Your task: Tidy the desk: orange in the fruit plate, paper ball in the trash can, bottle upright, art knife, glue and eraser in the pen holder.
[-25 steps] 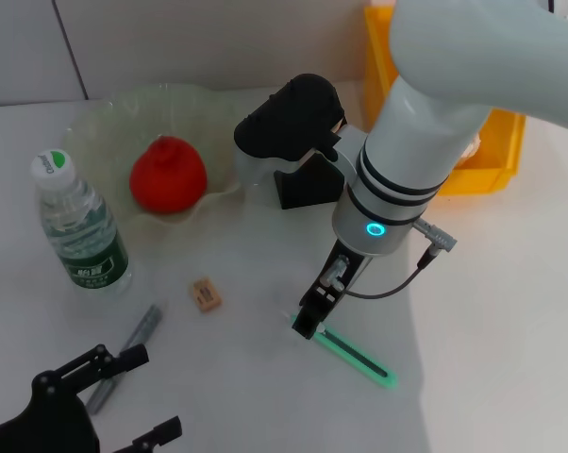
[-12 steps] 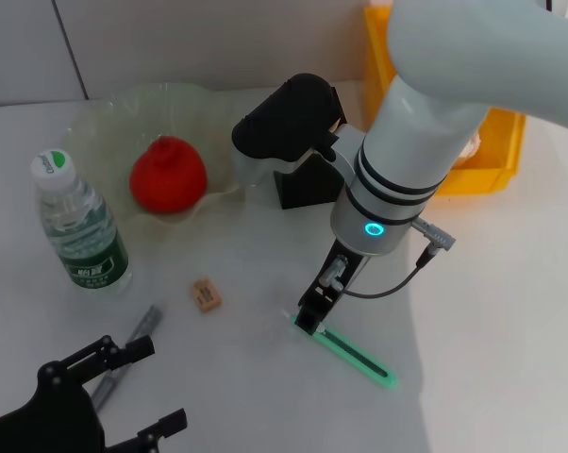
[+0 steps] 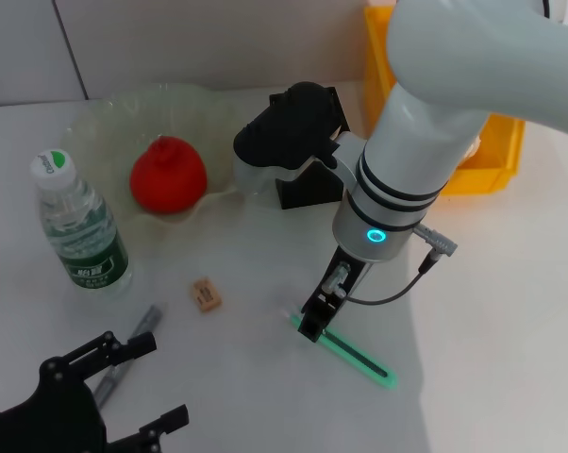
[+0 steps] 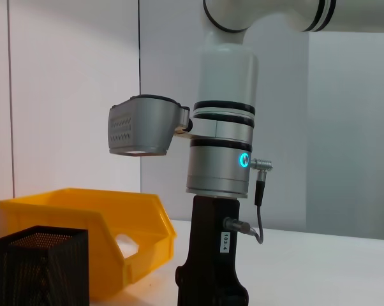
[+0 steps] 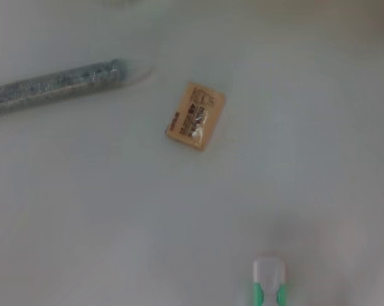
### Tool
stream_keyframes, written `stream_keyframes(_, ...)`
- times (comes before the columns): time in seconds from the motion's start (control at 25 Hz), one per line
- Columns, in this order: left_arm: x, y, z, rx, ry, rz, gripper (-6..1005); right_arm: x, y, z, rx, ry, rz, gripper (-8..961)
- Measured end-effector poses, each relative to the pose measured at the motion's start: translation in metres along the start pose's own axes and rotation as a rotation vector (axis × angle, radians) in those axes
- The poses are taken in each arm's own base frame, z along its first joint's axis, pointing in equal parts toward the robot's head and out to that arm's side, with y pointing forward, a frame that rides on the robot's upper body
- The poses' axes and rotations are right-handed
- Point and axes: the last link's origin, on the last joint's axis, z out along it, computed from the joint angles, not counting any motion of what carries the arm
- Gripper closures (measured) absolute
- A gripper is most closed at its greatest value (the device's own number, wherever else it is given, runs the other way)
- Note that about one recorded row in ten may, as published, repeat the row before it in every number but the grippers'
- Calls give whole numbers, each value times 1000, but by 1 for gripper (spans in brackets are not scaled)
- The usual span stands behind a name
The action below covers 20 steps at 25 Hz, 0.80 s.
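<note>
Broadly, my white desk point(image 3: 510, 311) carries everything, smooth and matte. My right arm point(image 3: 426, 142), a thick glossy white tube with black rings and a lit teal dot, reaches down over the middle of it and hides part of what stands behind. At the far right sits a yellow plastic bin point(image 3: 496, 151), boxy and hard-edged, mostly behind that arm. On the far left the fruit plate point(image 3: 105, 123) is clear and wavy-rimmed, and the orange point(image 3: 168, 174), round and reddish with a small peak, lies in it. Just left of the plate's near rim the bottle point(image 3: 79, 226) stands upright, clear ribbed plastic with a green label and white cap. The pen holder point(image 3: 308, 184), a square black mesh box, stands behind my right wrist, partly covered by the black camera housing.

My left gripper point(image 3: 124, 387) hovers at the near left edge, its black fingers spread, with the grey glue stick point(image 3: 133, 349) lying beneath one of them on the desk. My right gripper point(image 3: 314, 323) is down at one end of the art knife point(image 3: 355, 354), a slim green strip lying flat; I cannot tell how those fingers stand. The eraser point(image 3: 206, 294), a small tan block with a printed face, lies alone between bottle and knife.
</note>
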Motion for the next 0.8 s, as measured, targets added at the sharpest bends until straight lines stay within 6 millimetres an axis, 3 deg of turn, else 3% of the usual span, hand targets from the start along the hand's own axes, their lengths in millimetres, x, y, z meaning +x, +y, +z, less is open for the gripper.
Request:
stream_keyframes(0.36, 1, 0, 1, -8, 5, 2, 224, 2, 0, 1, -3, 9, 0, 449)
stream_keyframes(0.56, 1, 0, 2, -14, 6, 2, 224, 3, 1, 1, -8, 12, 2, 559)
stream_keyframes(0.8, 1, 2, 3, -23, 5, -1, 224, 3, 5, 2, -24, 14, -3, 559)
